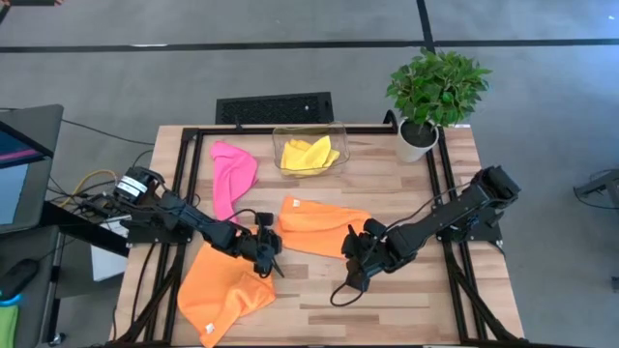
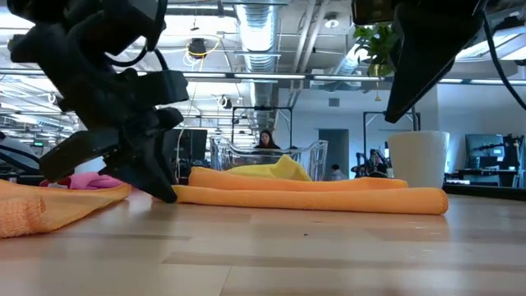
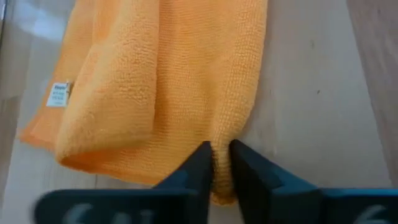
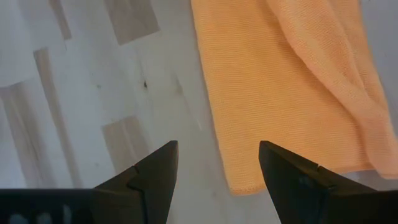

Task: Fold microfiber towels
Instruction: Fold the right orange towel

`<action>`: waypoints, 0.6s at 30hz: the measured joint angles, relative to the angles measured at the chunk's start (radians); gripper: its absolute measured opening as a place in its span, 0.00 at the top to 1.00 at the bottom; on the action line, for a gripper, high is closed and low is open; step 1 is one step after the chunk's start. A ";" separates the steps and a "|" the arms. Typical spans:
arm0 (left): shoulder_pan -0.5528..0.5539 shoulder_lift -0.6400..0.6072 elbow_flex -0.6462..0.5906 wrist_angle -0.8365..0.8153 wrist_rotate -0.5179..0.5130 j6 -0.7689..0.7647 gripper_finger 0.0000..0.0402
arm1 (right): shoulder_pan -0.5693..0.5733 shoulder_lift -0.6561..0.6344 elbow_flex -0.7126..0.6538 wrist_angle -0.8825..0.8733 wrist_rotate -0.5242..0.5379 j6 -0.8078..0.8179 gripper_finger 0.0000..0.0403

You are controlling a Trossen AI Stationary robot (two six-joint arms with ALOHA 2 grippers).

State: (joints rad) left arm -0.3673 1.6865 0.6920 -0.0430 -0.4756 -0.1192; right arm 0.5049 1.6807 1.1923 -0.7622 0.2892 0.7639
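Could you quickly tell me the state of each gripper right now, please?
Left gripper: closed, pinching an orange towel's edge.
Right gripper: open, holding nothing.

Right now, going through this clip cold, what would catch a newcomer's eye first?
The bright towels on the wooden table: a hot pink towel at the back left, a yellow towel in the clear bin, and two orange ones. The left gripper pinches the edge of the middle orange towel; the right gripper hangs open by its other end.
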 joint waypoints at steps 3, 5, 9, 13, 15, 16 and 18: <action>0.005 0.006 0.058 -0.022 -0.019 0.082 0.98 | -0.001 0.000 0.000 -0.016 -0.001 0.040 0.38; 0.009 0.004 0.111 -0.022 -0.042 0.147 0.98 | -0.001 0.000 0.000 -0.038 0.001 0.079 0.38; 0.033 0.003 0.195 -0.025 -0.044 0.263 0.99 | -0.001 0.000 0.000 -0.106 0.011 0.130 0.38; 0.067 0.003 0.245 -0.003 -0.019 0.368 1.00 | -0.001 0.000 0.000 -0.192 0.054 0.193 0.38; 0.083 0.003 0.254 0.008 0.001 0.392 1.00 | -0.002 0.000 0.000 -0.248 0.061 0.226 0.38; 0.088 0.003 0.257 0.011 0.004 0.398 1.00 | -0.007 0.000 -0.004 -0.265 0.061 0.238 0.38; 0.092 0.003 0.257 0.009 -0.003 0.407 1.00 | -0.018 0.008 -0.023 -0.260 0.056 0.246 0.38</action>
State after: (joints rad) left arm -0.2749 1.6890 0.9493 -0.0339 -0.4781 0.2876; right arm 0.4866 1.6889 1.1693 -1.0227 0.3450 1.0100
